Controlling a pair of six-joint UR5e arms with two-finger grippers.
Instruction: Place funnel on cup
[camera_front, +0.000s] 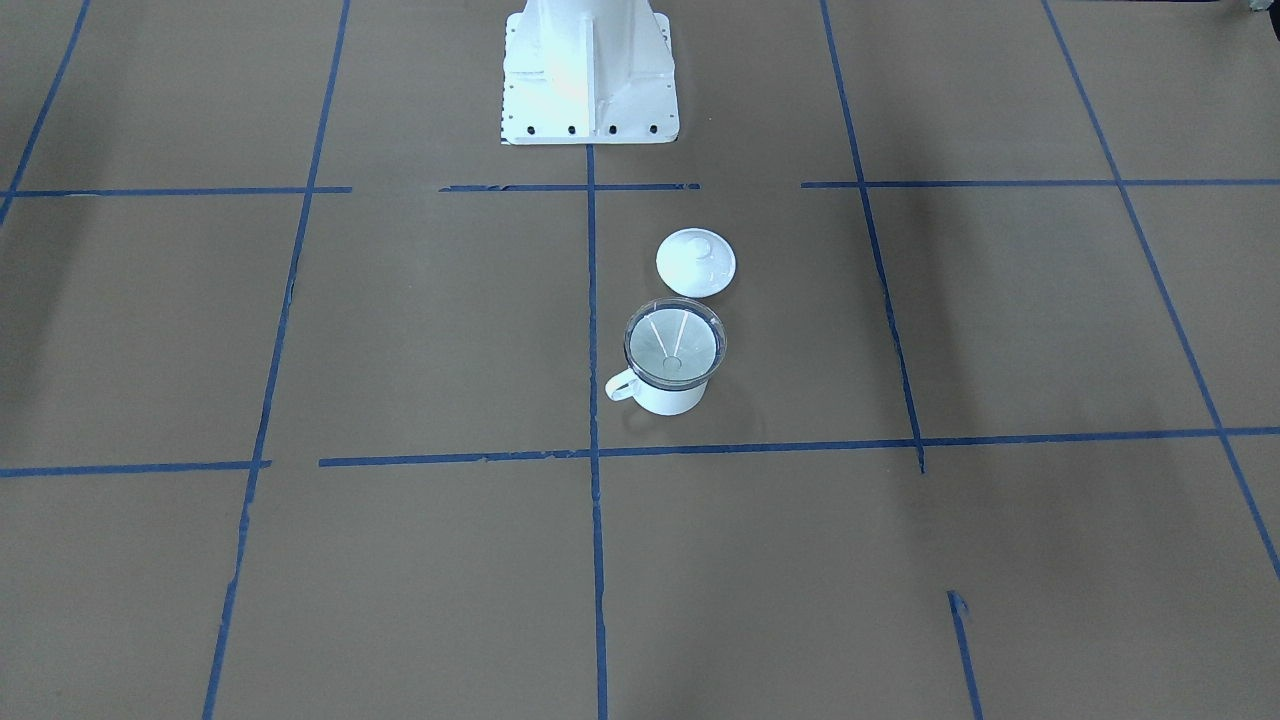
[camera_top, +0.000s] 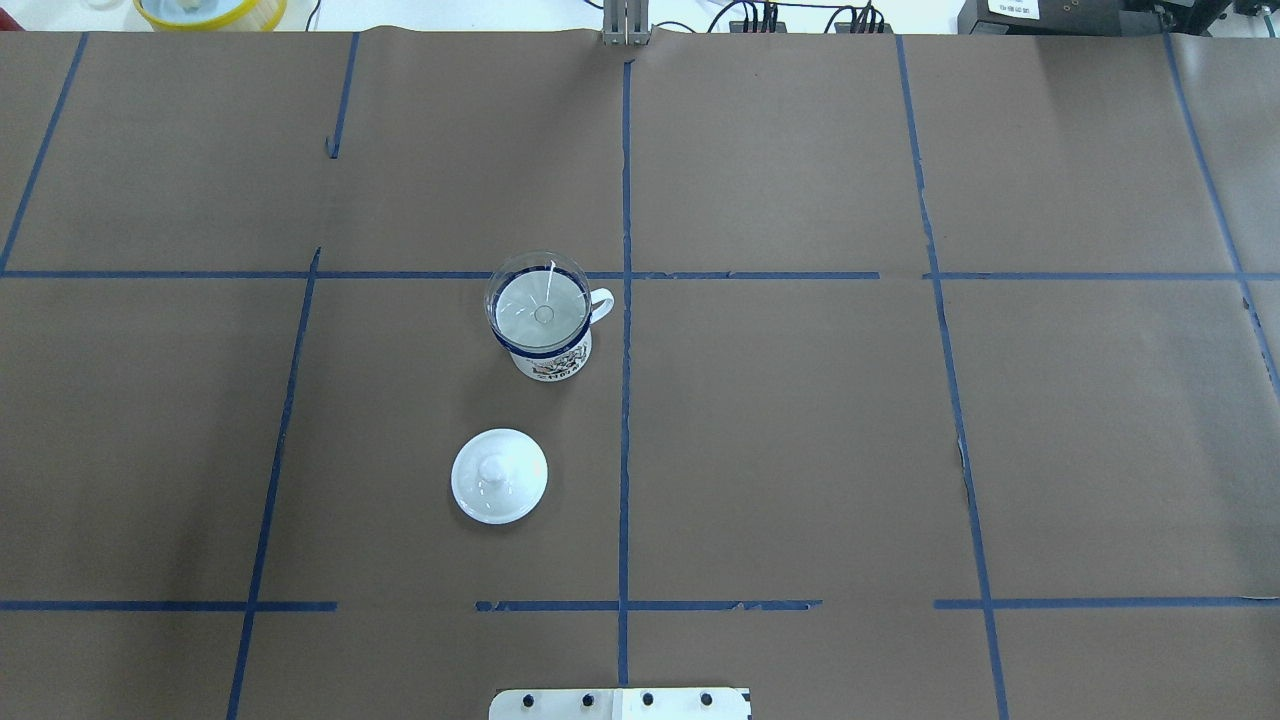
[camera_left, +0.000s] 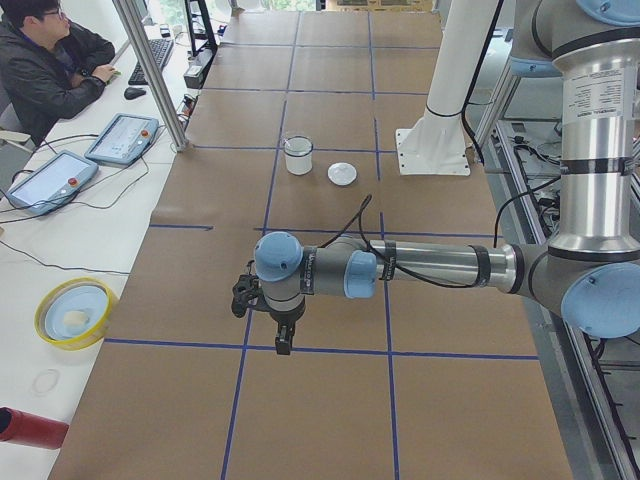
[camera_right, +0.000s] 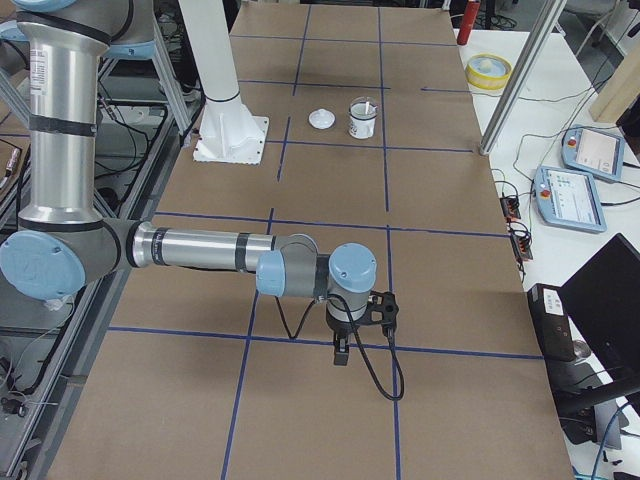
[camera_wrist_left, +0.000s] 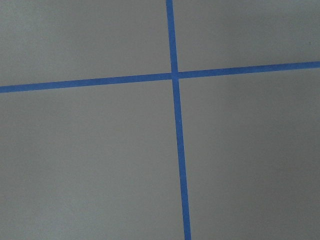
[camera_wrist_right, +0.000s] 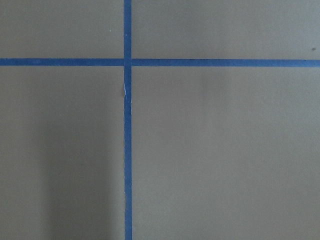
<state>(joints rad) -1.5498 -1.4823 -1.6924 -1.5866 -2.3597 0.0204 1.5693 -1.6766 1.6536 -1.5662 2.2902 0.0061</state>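
A clear plastic funnel (camera_top: 540, 305) sits in the mouth of a white enamel cup (camera_top: 552, 358). The funnel's wide cone rests on the cup's dark blue rim and its short spout points down inside. It looks level and centred, so the rim appears to carry it all the way round, which would explain why it stands with nothing holding it. The cup stands upright on a table (camera_top: 800, 450) covered in brown paper, with its small loop handle (camera_top: 601, 303) sticking out sideways.

A round white lid (camera_top: 499, 476) with a knob lies flat near the cup, on the side towards the robot's base, and does not touch it. Lying there, it leaves the cup's mouth free for the funnel.

Both arms are well away from the cup, one towards each end of the table. The left gripper (camera_left: 284, 345) and the right gripper (camera_right: 341, 355) each point down at the paper. Each wrist camera shows only bare paper and crossing blue tape lines (camera_wrist_left: 175, 75). Neither gripper appears to carry anything. They show only in the side views, and their fingers are spread.

Judging by how things lie, the task looks finished.
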